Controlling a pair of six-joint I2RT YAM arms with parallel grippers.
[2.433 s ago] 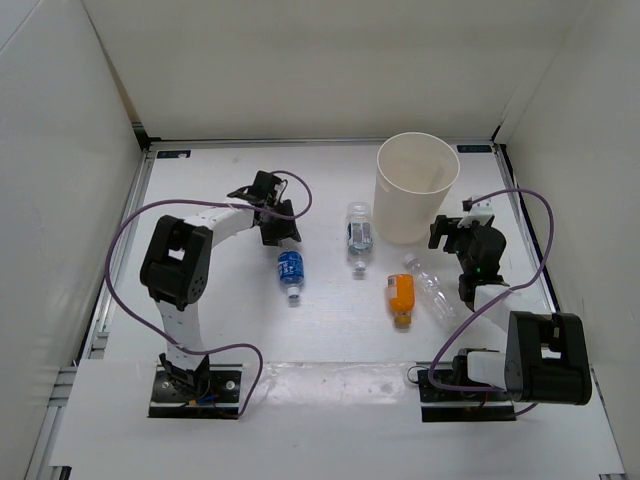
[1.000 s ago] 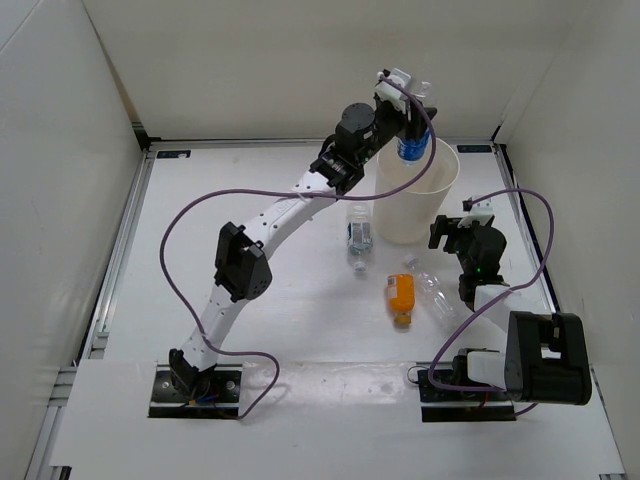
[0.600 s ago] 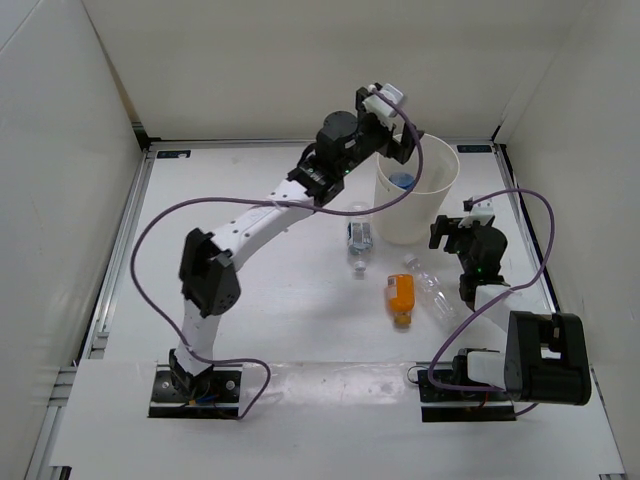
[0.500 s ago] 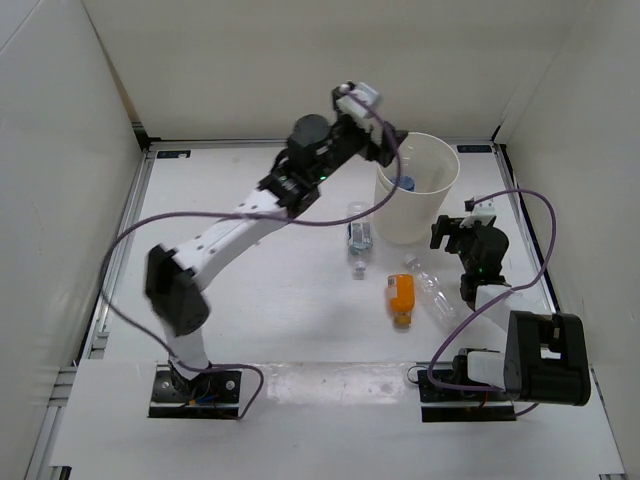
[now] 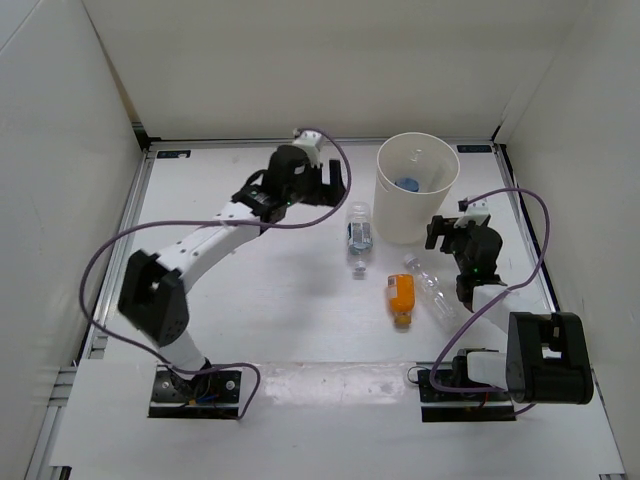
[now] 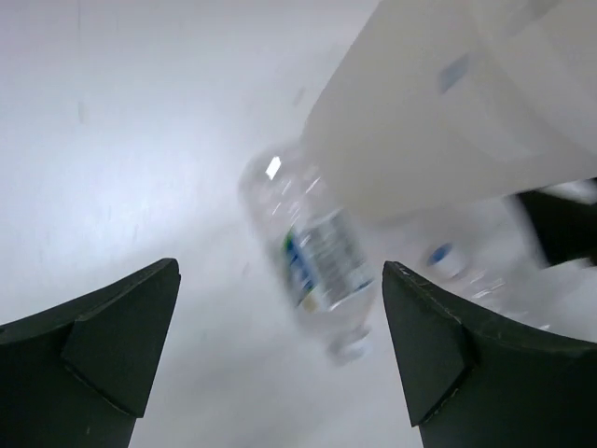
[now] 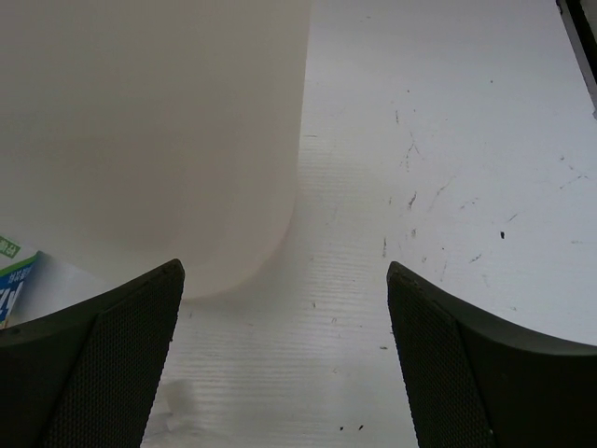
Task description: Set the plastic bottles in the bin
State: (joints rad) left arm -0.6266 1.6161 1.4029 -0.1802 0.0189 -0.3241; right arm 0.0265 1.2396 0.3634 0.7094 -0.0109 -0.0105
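**A:** Can any writing be read?

**B:** No. The left wrist view is blurred, so the grey-label bottle [image 6: 315, 254] shows only green and blue smudges. A label corner [image 7: 11, 273] with blue print enters the right wrist view at its left edge. It is cropped too much to read.

**A:** How are the arms posed, starting from the left?

**B:** The left arm bends at its elbow near the left side and reaches far and rightward. The left gripper [image 5: 334, 178] hangs just left of the bin [image 5: 383, 205]. Its fingers [image 6: 112, 345] are apart with nothing between them.

**A:** And the bottles?

**B:** The grey-label bottle lies on the table [image 5: 250, 290] just left of the bin's foot, long axis far to near, cap nearward. The orange bottle [image 5: 400, 294] lies nearer the arms, also with its cap nearward. The blue-label bottle [image 5: 406, 183] is down inside the bin, and I cannot tell which way it points. The clear bottle [image 5: 434, 285] lies aslant just right of the orange one, running far-left to near-right.

**A:** And the right side?

**B:** The right arm is folded over its base with the forearm pointing far. The right gripper [image 5: 441, 232] sits beside the bin's near-right wall, fingers [image 7: 98, 373] spread and holding nothing.
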